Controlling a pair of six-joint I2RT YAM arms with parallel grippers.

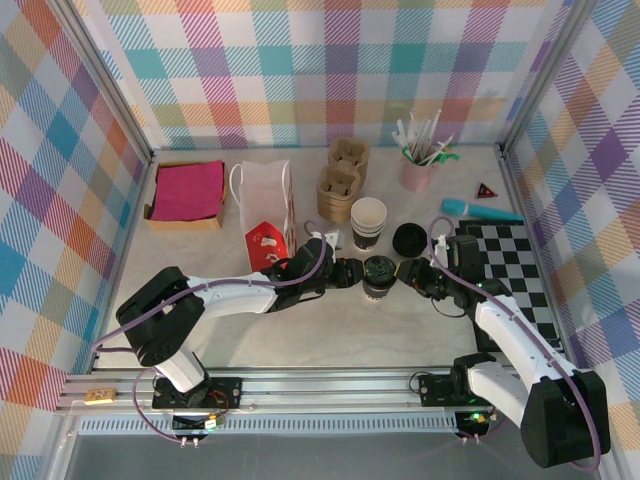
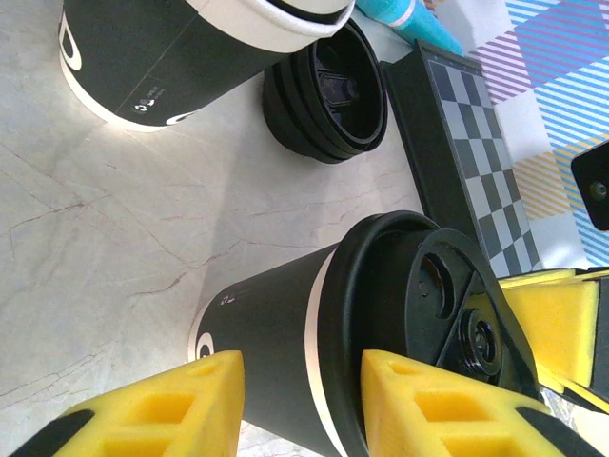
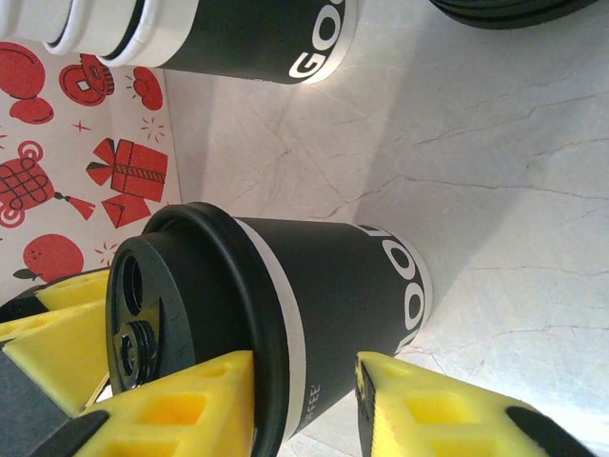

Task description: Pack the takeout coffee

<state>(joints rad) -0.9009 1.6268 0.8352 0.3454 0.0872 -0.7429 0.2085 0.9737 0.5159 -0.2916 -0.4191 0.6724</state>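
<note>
Judging by how things lie, this is the grasp step. The coffee (image 1: 380,276) stands upright on the bench (image 1: 300,330) with its lid on, in front of the spare cups (image 1: 367,222) and just right of the bag (image 1: 265,215), not yet packed. The left gripper (image 1: 350,272) comes at it from the left and the right gripper (image 1: 413,274) from the right, so both meet at the cup. In each wrist view the yellow fingers (image 2: 162,409) stand apart with the cup between them, the pads very near its wall. Whether either gripper actually presses on it I cannot tell. The right gripper sits up near the lid.

Next, I'd think, one gripper needs a firm hold on the body, gentle enough not to crush the paper. The other has to move clear, and the cup must stay upright on its way to the bag or the carriers (image 1: 340,185).

As for writing, a spare cup's dark band carries big white letters "GOO". The coffee shows "OO" plus a cut-off letter, and small print ending "FFEE". The bag has red gift and lantern prints, with no words I can read.
</note>
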